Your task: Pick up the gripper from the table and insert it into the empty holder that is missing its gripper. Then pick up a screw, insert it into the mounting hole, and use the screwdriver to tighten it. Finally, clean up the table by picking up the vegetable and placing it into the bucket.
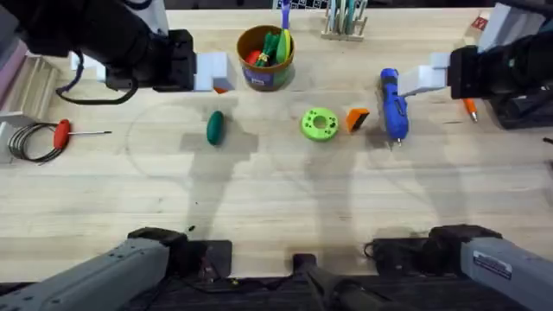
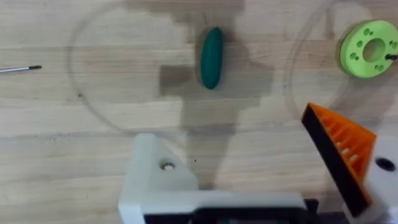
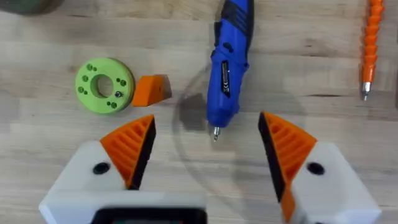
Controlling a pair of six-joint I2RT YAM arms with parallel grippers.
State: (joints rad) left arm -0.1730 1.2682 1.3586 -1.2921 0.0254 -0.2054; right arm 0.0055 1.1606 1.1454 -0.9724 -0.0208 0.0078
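Bucket [image 1: 265,59] with unreadable purple label; right claw [image 3: 205,146] spread wide, left claw [image 2: 261,168] state unclear.

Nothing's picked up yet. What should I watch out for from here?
The orange gripper lies right beside the green disc and close to the blue screwdriver, so the right gripper, open above them, may nudge either one.

The left gripper's bare holder has a small mounting hole; a tilted wedge could seat crooked.

The bucket already holds toys, so the vegetable might bounce out.
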